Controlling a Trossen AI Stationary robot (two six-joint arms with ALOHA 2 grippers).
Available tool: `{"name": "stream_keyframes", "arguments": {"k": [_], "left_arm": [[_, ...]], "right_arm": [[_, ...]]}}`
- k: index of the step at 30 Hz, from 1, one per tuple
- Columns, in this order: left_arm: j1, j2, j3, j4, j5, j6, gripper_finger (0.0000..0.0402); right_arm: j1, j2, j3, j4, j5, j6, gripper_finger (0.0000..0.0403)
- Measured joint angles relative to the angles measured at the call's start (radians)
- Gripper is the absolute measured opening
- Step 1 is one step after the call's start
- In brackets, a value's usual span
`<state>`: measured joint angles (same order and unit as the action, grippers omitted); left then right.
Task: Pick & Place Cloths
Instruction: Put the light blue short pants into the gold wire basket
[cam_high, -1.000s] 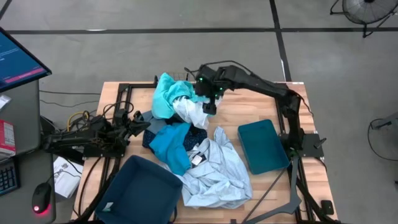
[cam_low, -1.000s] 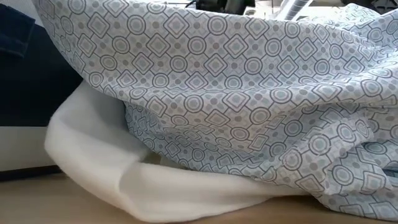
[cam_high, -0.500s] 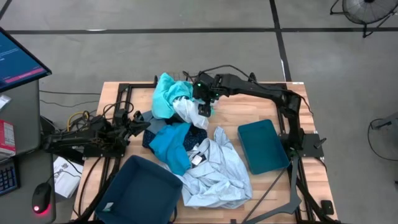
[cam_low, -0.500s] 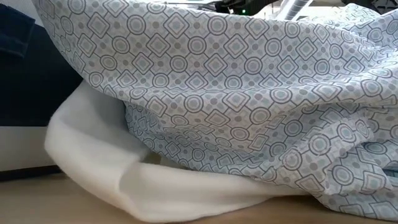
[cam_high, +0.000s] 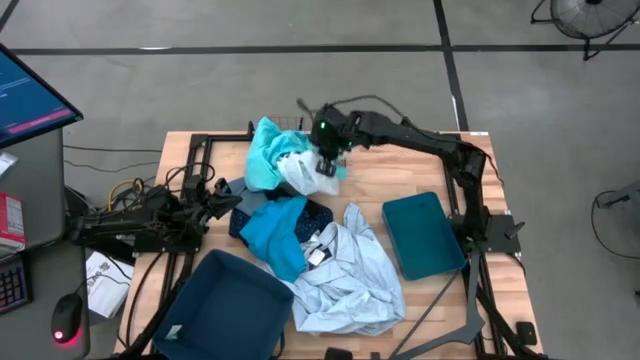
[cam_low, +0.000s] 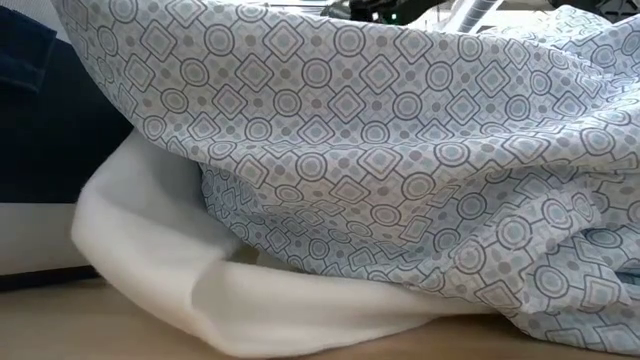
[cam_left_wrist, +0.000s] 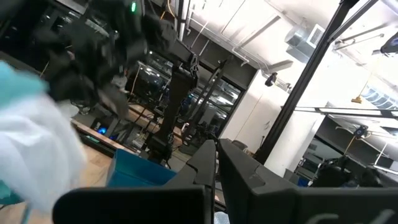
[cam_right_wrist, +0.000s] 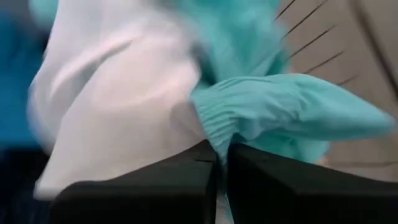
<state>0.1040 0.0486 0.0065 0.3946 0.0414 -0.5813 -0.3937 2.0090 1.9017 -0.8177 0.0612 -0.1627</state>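
Observation:
The cloths lie heaped mid-table: a turquoise cloth (cam_high: 264, 150) at the far side, a white one (cam_high: 303, 176) beside it, a bright blue one (cam_high: 274, 230), a navy dotted one (cam_high: 316, 216) and a pale grey-blue shirt (cam_high: 348, 280) toward the near edge. My right gripper (cam_high: 325, 163) reaches down onto the pile where the white and turquoise cloths meet, and is shut on cloth. My left gripper (cam_high: 232, 201) waits at the table's left side, shut and empty, also seen in the left wrist view (cam_left_wrist: 216, 168). My right gripper pinches the gathered cuff (cam_right_wrist: 217, 140) of the turquoise cloth's sleeve between its two fingers, slanting down from the table's right. The white cloth (cam_right_wrist: 118, 99) bulges right beside the fingers; whether a fold of it is caught too, I cannot tell. Both cloths still rest on the pile.
A dark teal bin (cam_high: 228, 308) stands at the near left and a teal open bin at the right. A wire basket (cam_high: 291, 124) peeks out behind the turquoise cloth. In the low view, patterned fabric (cam_low: 350, 150) and white cloth (cam_low: 200, 280) fill the picture.
My right gripper has tipped more steeply down and moved a little toward the table's left, onto the white and turquoise cloths. Its fingers have shut and taken hold of cloth. The white cloth has shifted toward the far side; the rest of the pile has stayed in place.

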Motion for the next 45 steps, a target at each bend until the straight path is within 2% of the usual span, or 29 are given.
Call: {"name": "stream_keyframes", "arguments": {"k": [4, 9, 23, 32, 35, 38, 42, 45], "left_arm": [[0.0, 0.0, 0.0, 0.005, 0.0, 0.0, 0.0004], [0.0, 0.0, 0.0, 0.006, 0.0, 0.0, 0.0004], [0.0, 0.0, 0.0, 0.008, 0.0, 0.0, 0.0004], [0.0, 0.0, 0.0, 0.008, 0.0, 0.0, 0.0004], [0.0, 0.0, 0.0, 0.008, 0.0, 0.0, 0.0004], [0.0, 0.0, 0.0, 0.01, 0.0, 0.0, 0.0004], [0.0, 0.0, 0.0, 0.012, 0.0, 0.0, 0.0004], [0.0, 0.0, 0.0, 0.012, 0.0, 0.0, 0.0004]], "right_arm": [[-0.035, 0.0, 0.086, 0.129, 0.034, 0.085, 0.0004], [-0.083, 0.006, 0.096, 0.245, 0.037, 0.185, 0.0003], [-0.099, 0.009, -0.267, 0.396, 0.019, 0.193, 0.0002], [-0.097, 0.01, -0.34, 0.391, 0.017, 0.182, 0.0028], [-0.093, -0.004, -0.298, 0.353, 0.011, 0.158, 0.0055], [-0.076, -0.029, -0.198, 0.281, 0.009, 0.077, 0.01], [-0.038, -0.037, -0.065, 0.199, 0.011, -0.038, 0.0192], [-0.001, -0.035, 0.013, 0.222, 0.01, -0.088, 0.0271]]}}
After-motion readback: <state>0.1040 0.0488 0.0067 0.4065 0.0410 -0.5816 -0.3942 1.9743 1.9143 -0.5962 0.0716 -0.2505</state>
